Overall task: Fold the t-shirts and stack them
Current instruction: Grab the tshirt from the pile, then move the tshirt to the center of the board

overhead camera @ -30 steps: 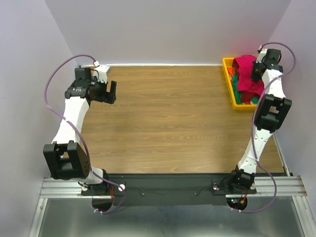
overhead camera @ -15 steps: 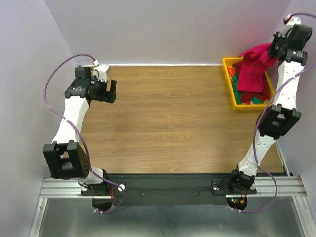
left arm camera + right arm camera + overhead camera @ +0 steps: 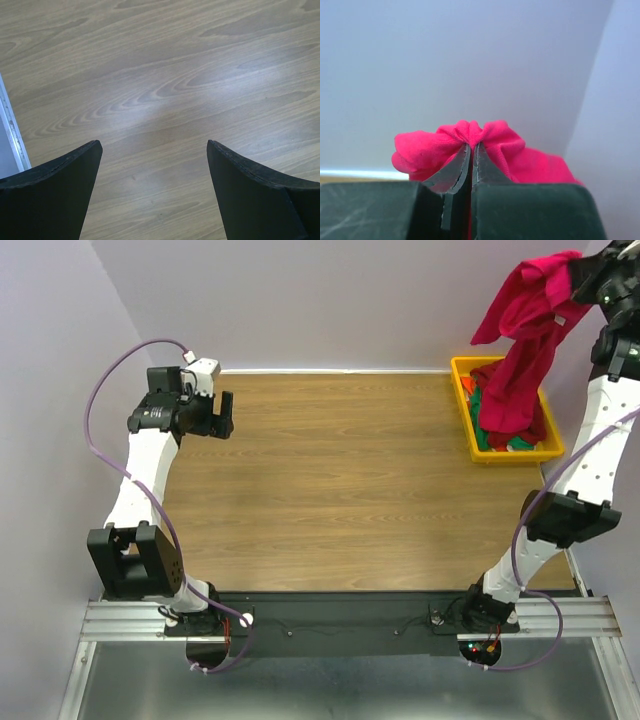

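My right gripper [image 3: 585, 270] is raised high at the back right and is shut on a bunch of the crimson-pink t-shirt [image 3: 525, 340]. The shirt hangs down from it, and its lower end still reaches into the yellow tray [image 3: 465, 405]. In the right wrist view the pink cloth [image 3: 510, 145] is pinched between the closed fingers [image 3: 455, 172]. Green [image 3: 484, 435] and orange [image 3: 468, 387] shirts lie in the tray under it. No maroon shirt can be told apart. My left gripper [image 3: 226, 416] is open and empty over the table's back left, with bare wood between its fingertips [image 3: 60, 180].
The wooden table [image 3: 340, 480] runs from the arm bases to the back wall. The yellow tray sits at its back right corner, against the right wall. A white strip [image 3: 12, 130] marks the table's left edge beside my left gripper.
My right gripper has risen steeply from the tray, pulling the crimson-pink shirt up with it until it hangs nearly full length. My left gripper shifted slightly toward the back.
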Tool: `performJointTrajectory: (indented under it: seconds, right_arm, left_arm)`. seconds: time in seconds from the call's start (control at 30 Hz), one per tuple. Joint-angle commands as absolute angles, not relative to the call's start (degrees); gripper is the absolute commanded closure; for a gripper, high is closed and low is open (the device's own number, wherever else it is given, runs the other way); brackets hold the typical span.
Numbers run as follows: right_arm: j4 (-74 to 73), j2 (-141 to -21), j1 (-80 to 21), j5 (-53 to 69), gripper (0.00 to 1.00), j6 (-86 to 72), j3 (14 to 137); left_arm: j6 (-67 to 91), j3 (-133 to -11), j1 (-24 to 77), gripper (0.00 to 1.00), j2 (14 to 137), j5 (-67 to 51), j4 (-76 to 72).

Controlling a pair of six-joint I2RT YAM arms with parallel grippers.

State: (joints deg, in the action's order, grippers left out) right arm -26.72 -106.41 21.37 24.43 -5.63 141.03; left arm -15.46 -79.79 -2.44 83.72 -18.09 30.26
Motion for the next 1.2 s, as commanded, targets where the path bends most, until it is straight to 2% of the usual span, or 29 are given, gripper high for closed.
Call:
performJointTrajectory:
  seconds: [0.0,0.3,0.6,0.9,1.03,1.17]
  right_arm:
    - [-8.63,-100.73,21.44,29.35,0.99,-14.14,142.65]
    - [8.16,-98.96,19.43,34.63,0.99,-26.88,143.88]
    - [10.99,-97.65,6.88,36.3,1.0,-31.11,142.04]
    - [10.2,-93.87,-6.23,35.51,0.99,-32.69,128.69]
    - [9.41,-90.8,-11.33,34.02,0.99,-32.61,118.77]
    - [8.88,-86.41,-13.71,32.61,0.99,-31.38,102.88]
  left_arm:
    - [-14.94,-83.76,-3.16,0.02,83.76,-19.86,29.62]
    - [-15.12,-85.17,-4.22,0.02,83.94,-21.09,30.15]
    - [-12.66,-84.64,-5.45,0.02,82.18,-22.41,29.36]
    - [-10.72,-83.32,-6.24,0.02,78.58,-22.41,29.0]
    - [-10.55,-82.88,-6.33,0.02,77.09,-22.24,29.88]
    - [-11.16,-81.74,-6.5,0.02,74.98,-21.62,30.5]
